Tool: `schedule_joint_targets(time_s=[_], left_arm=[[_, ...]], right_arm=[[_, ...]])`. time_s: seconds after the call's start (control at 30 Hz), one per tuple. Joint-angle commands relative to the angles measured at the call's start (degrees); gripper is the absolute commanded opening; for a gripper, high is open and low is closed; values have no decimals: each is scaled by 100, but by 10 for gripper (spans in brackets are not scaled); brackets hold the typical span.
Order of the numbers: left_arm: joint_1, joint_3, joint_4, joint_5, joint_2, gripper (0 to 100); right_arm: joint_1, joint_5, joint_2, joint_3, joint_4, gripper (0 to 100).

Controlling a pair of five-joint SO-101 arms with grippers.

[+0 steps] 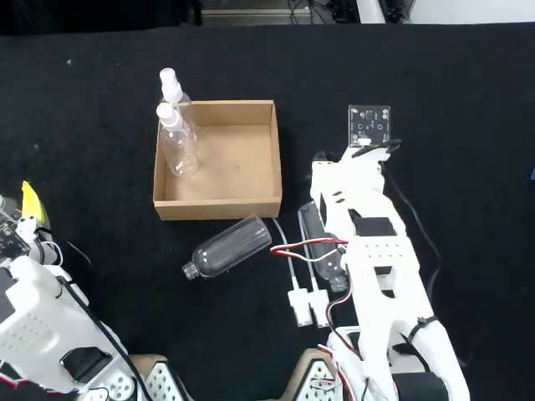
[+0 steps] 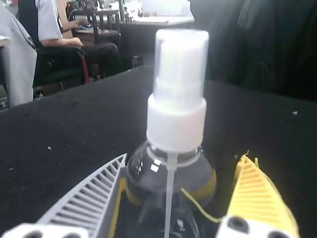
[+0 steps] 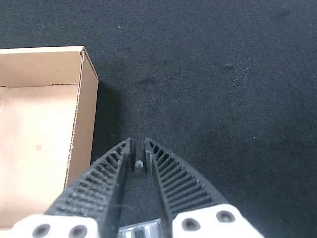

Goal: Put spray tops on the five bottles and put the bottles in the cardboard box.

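Observation:
My left gripper (image 2: 184,159) is shut on a clear bottle (image 2: 168,183) with a white spray top (image 2: 178,94), held upright between its grey and yellow fingers. It sits at the table's left edge, where one yellow finger (image 1: 31,200) shows. My right gripper (image 3: 137,148) is shut on nothing, pointing at the cloth just right of the cardboard box (image 3: 81,104). One capped bottle (image 1: 178,140) stands in the box (image 1: 219,205). A second capped bottle (image 1: 171,88) stands at its far left corner. An uncapped bottle (image 1: 230,247) lies in front of the box. Another uncapped bottle (image 1: 322,249) lies partly under the right arm (image 1: 372,242).
Two loose spray tops (image 1: 308,302) with tubes lie on the black cloth between the arm bases. A bottle base (image 3: 141,230) shows just below my right gripper's fingers. The cloth to the far right of the box is bare. Chairs and a person sit in the room behind.

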Motion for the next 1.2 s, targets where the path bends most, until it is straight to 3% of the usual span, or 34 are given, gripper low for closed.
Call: schedule_joint_targets(time_s=[0.0, 1.03, 1.17], left_arm=[[66, -207, 88, 9, -334, 316], [75, -224, 97, 0, -290, 311], [145, -75, 88, 0, -334, 201]], right_arm=[[105, 70, -268, -40, -193, 11], [105, 70, -268, -40, -193, 11], [105, 70, -268, -40, -193, 11]])
